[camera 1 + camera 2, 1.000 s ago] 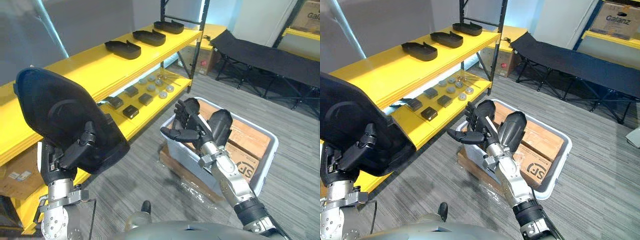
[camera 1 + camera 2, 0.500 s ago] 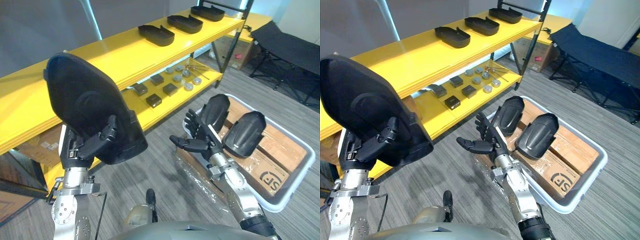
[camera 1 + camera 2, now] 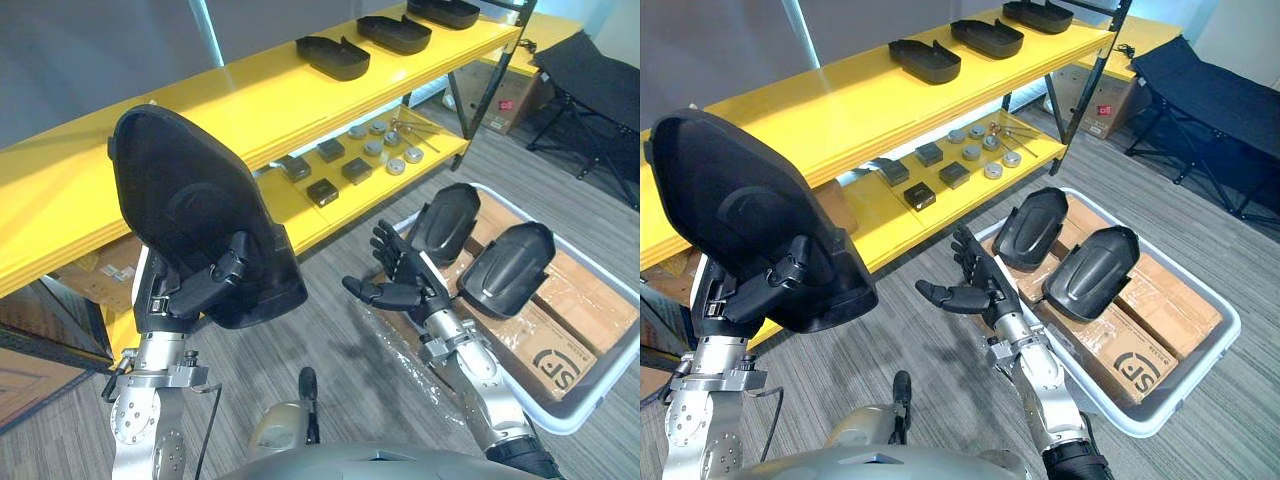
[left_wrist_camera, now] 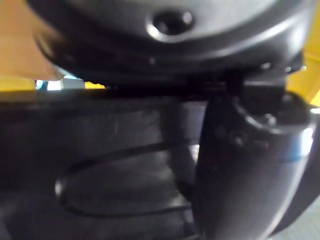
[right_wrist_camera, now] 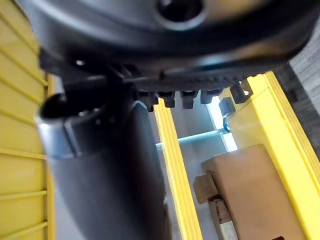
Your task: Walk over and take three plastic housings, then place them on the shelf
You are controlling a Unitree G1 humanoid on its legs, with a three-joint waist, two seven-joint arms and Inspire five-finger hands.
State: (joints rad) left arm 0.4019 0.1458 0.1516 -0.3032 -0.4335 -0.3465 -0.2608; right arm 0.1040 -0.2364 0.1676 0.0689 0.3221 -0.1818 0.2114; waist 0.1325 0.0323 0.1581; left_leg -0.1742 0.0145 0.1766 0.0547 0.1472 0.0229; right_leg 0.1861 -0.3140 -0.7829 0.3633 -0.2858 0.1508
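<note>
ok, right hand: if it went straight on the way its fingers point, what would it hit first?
Probably the lower shelf, at its front edge near the black blocks. The right hand is open with bare floor ahead; depth is unclear.

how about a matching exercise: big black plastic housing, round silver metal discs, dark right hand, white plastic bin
1 big black plastic housing
2 round silver metal discs
3 dark right hand
4 white plastic bin

a open, empty
b on lower yellow shelf
c gripped by left hand
d on floor, holds two black housings

Pairs: 1-c, 2-b, 3-a, 4-d
</note>
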